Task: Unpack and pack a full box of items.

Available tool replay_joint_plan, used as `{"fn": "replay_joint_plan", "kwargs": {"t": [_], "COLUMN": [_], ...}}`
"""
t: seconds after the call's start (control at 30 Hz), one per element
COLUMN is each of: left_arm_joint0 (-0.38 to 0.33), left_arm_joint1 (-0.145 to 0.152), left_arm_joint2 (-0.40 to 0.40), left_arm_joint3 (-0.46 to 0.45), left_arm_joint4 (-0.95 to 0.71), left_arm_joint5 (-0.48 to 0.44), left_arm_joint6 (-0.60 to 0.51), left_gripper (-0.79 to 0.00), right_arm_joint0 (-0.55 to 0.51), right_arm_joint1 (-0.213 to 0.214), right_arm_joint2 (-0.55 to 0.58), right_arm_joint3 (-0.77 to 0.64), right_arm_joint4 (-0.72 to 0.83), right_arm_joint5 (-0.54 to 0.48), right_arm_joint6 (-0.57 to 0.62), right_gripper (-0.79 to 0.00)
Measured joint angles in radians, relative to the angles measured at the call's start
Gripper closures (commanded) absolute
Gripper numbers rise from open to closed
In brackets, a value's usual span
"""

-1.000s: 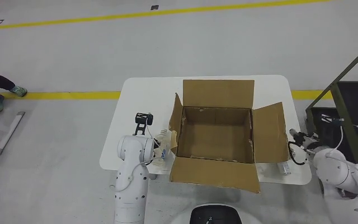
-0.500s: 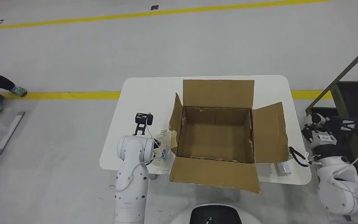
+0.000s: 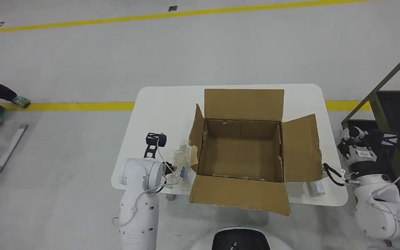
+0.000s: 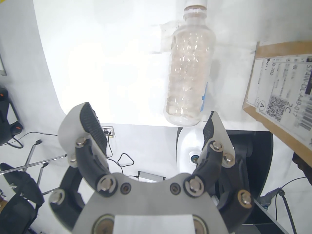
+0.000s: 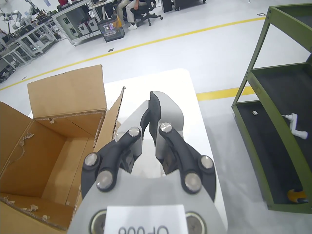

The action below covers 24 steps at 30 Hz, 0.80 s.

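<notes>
Cardboard box (image 3: 240, 150): brown corrugated board, rectangular, standing on the white table (image 3: 169, 106) with all four flaps folded outward. The interior floor is bare. Torn paper shreds cling to the inner edges. A white printed label (image 4: 277, 86) is stuck on the outside of the left flap.

Bottle (image 4: 189, 74): clear plastic with a ribbed and dimpled body, a white screw cap and a strip of blue at its lower part. It lies on its side on the table just beside the box's left flap, base at the table edge, cap pointing away from that edge.

Left gripper (image 4: 151, 120): spread wide and holding nothing. Its ribbed black pads (image 4: 93, 120) are set in white shells. It hangs off the table edge on the box's left, and one fingertip is close to the bottle's base; contact cannot be confirmed.

Right gripper (image 5: 152, 105): clenched, pads pressed together with nothing between them, raised off the box's right side.

A small pale item (image 3: 317, 187), kind not discernible, lies on the table beside the box's right flap. A green metal cart (image 5: 268, 93) with black shelf liners stands farther out on the box's right.
</notes>
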Motion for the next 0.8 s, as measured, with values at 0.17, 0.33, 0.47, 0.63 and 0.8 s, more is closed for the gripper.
{"fn": "replay_joint_plan", "kwargs": {"t": [0.17,0.33,0.47,0.63,0.8], "left_arm_joint0": [0.007,0.010,0.011,0.009,0.000], "left_arm_joint1": [0.003,0.005,0.007,0.011,0.015], "left_arm_joint2": [-0.006,0.005,0.010,0.006,-0.008], "left_arm_joint3": [0.008,0.016,0.019,0.028,0.033], "left_arm_joint4": [0.021,0.037,0.050,0.063,0.054], "left_arm_joint5": [0.056,0.089,0.101,0.106,0.111], "left_arm_joint6": [0.002,0.014,0.018,0.026,0.028], "left_gripper": [-0.785,-0.785,-0.785,-0.785,-0.785], "right_arm_joint0": [0.021,0.068,0.092,0.116,0.142], "right_arm_joint1": [0.008,0.015,0.019,0.024,0.026], "right_arm_joint2": [-0.010,0.005,0.005,0.001,-0.009], "right_arm_joint3": [0.030,0.087,0.120,0.157,0.187], "right_arm_joint4": [0.040,0.140,0.224,0.321,0.393], "right_arm_joint5": [-0.092,-0.123,-0.162,-0.184,-0.179], "right_arm_joint6": [0.131,0.270,0.334,0.403,0.418], "right_gripper": [-0.785,-0.785,-0.785,0.000,0.000]}}
